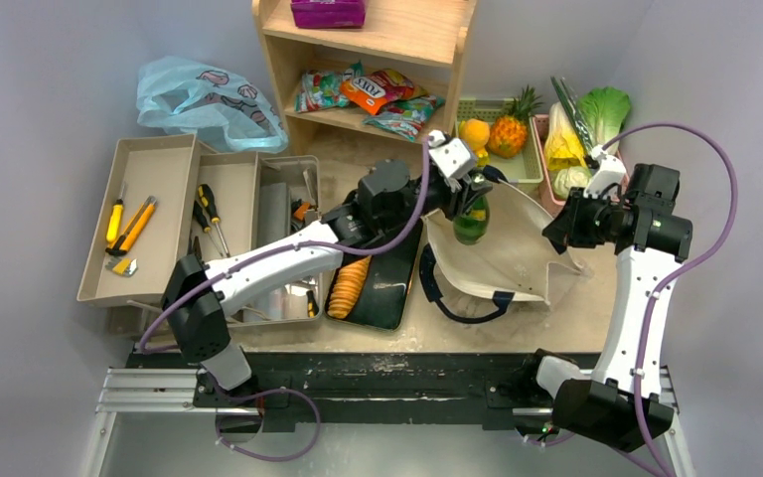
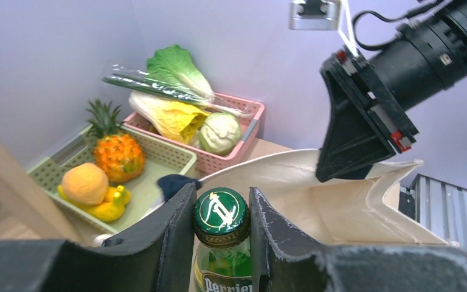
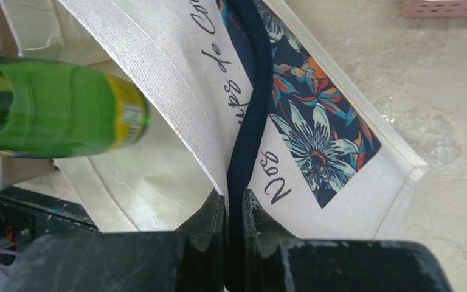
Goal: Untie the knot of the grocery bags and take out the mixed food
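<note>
Blue plastic bag (image 1: 199,99): crumpled, pink prints showing; lies far out to the left of the left claw, well apart from it.
Tool trays (image 1: 149,214): beige, holding screwdrivers and yellow-handled knives; left of the left claw and nearer the arm bases.
Ridged bread loaf: orange, on a black tray (image 1: 387,288); under the left arm, behind its claw.
Left claw (image 2: 222,204): fingers clamped on the neck of the bottle, just under the cap.
Green glass bottle (image 2: 222,271): upright between the left claw's fingers, green cap on top. Its body hangs below the claw at the tote's mouth and seems clear of the fabric, though the top view is too small to be sure.
Green basket (image 2: 176,159): just beyond the left claw; holds a pineapple (image 2: 118,155), an orange (image 2: 85,182) and yellow produce.
Cream canvas tote (image 1: 517,258): on the table between the two claws, mouth open toward the left claw, floral panel on the side facing the right claw.
Navy strap (image 3: 246,121): runs down the tote's printed side into the right claw.
Right claw (image 3: 234,204): fingers pinched together on the navy strap at the tote's right end.
Pink basket (image 2: 249,112): beyond the right claw, just beside the green basket; holds pale and green cabbages.
</note>
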Action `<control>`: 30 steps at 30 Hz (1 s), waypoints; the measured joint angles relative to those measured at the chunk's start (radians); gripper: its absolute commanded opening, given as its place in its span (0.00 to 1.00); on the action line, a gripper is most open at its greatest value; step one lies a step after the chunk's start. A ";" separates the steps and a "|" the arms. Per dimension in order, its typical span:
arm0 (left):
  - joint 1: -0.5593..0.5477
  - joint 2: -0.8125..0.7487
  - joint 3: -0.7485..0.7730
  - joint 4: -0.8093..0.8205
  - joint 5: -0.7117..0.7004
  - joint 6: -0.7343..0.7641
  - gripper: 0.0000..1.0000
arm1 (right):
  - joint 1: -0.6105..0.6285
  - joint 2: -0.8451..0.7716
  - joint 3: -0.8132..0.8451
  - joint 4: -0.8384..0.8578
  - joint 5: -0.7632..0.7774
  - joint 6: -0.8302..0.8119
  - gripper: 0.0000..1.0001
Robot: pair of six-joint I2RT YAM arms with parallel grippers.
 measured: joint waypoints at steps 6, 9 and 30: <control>0.080 -0.050 0.048 -0.106 0.000 -0.044 0.00 | 0.000 0.000 -0.002 0.023 0.117 -0.019 0.00; 0.120 -0.080 0.061 -0.141 0.000 -0.052 0.00 | 0.001 0.000 -0.006 0.042 0.173 -0.022 0.00; 0.283 -0.132 0.189 -0.211 -0.030 -0.100 0.00 | 0.001 0.007 -0.009 0.078 0.268 -0.019 0.00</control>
